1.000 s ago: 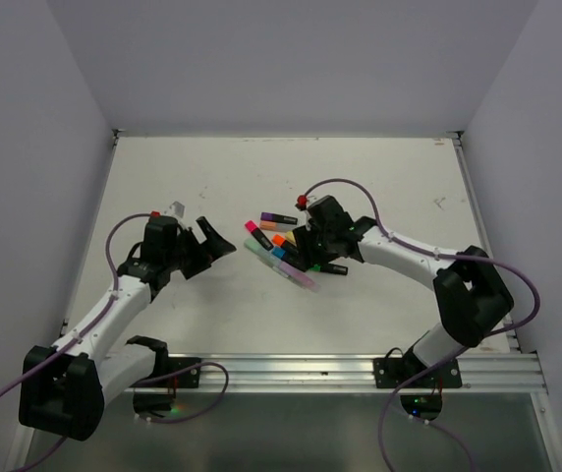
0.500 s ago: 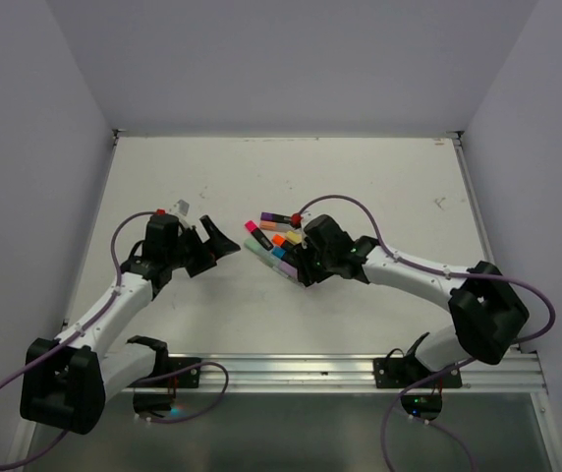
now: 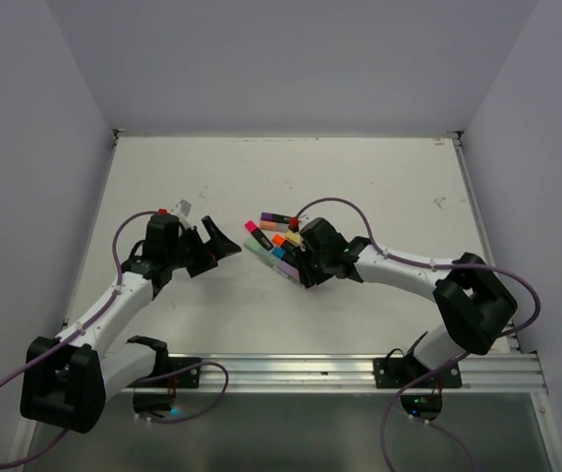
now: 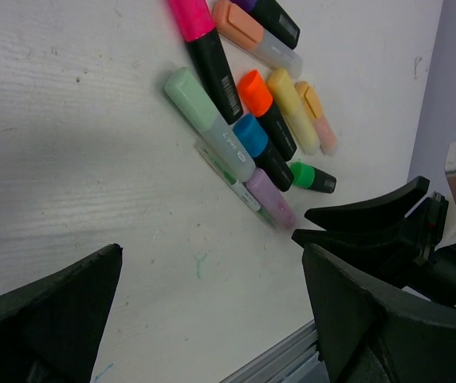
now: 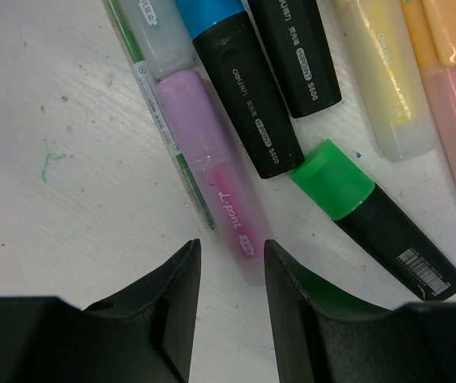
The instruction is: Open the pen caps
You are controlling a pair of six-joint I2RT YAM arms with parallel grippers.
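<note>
No cap is off yet. The right gripper (image 5: 230,246) sits low at the near end of the cluster, its jaws narrow and straddling a pale purple pen (image 5: 204,152) without clearly gripping it. The left gripper (image 4: 212,255) hovers to the left with its jaws wide. All the pen caps (image 4: 253,92) are fitted, mid-tabletop (image 3: 261,177). A second earlier, the right jaws were wider and a little further up the table.

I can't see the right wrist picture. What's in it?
The right end effector fills the bottom, its two black fingers a little apart, framing the end of a pale purple pen on the white table. Beside it lie a black pen with a green cap and one with a blue cap.
</note>
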